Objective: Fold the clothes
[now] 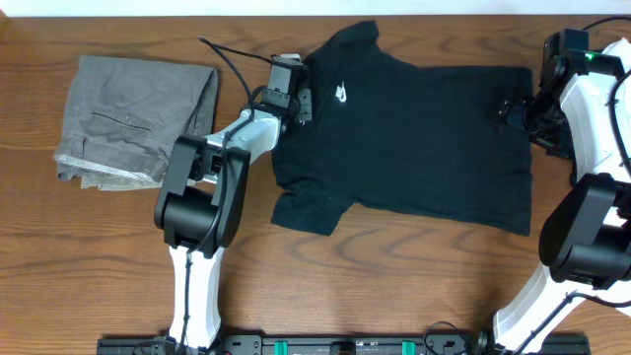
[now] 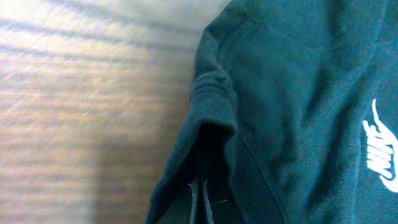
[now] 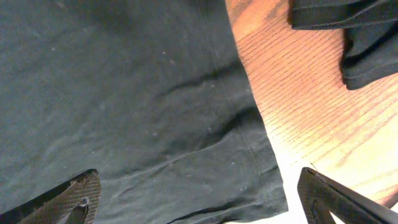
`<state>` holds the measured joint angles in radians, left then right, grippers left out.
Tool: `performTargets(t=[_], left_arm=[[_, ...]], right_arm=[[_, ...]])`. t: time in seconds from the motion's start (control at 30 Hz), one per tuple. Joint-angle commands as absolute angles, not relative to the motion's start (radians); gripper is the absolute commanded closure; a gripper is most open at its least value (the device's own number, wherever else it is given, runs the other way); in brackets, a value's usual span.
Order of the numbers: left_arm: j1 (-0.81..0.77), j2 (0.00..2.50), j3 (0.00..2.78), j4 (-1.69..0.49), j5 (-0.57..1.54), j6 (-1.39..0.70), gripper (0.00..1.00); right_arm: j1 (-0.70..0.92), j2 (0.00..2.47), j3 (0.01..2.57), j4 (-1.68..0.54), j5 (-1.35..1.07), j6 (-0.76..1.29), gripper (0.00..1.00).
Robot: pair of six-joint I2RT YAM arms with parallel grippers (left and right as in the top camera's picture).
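Left gripper (image 2: pixel 200 200) is closed, pinching a raised fold at the left edge of the black T-shirt (image 1: pixel 414 138), which lies flat at frame centre. Right gripper (image 3: pixel 199 205) is spread wide over the hem. Fabric is a soft matte knit, lightly creased, with a white logo (image 1: pixel 341 95). Grey trousers (image 1: pixel 133 118) lie folded at upper left on the wood-grain table (image 1: pixel 394 276).

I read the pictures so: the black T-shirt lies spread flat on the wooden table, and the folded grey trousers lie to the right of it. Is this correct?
One thing is wrong. The overhead view shows the folded grey trousers to the left of the black T-shirt, not to the right. The T-shirt does lie spread flat on the wooden table.
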<state>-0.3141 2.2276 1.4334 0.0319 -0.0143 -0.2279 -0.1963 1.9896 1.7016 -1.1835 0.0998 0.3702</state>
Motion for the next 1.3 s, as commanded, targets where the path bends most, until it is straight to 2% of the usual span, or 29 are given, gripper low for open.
performTargets(t=[0.0, 0.4, 0.67, 0.97, 1.27], left_arm=[[-0.302, 2.138, 1.399, -0.005, -0.081, -0.208, 0.94], [-0.302, 1.778, 1.399, -0.228, -0.079, -0.149, 0.94], [-0.301, 1.624, 1.399, -0.680, -0.053, -0.208, 0.94], [-0.307, 1.420, 1.397, -0.962, -0.051, -0.350, 0.93], [-0.307, 1.391, 1.351, -1.107, 0.155, -0.294, 0.89]], right_arm=[[-0.193, 1.986, 1.705, -1.181, 0.097, 0.361, 0.01], [-0.193, 1.986, 1.705, -1.181, 0.097, 0.361, 0.01], [-0.193, 1.986, 1.705, -1.181, 0.097, 0.361, 0.01], [-0.193, 1.986, 1.705, -1.169, 0.102, 0.361, 0.01], [-0.193, 1.986, 1.705, -1.050, 0.082, 0.362, 0.01]])
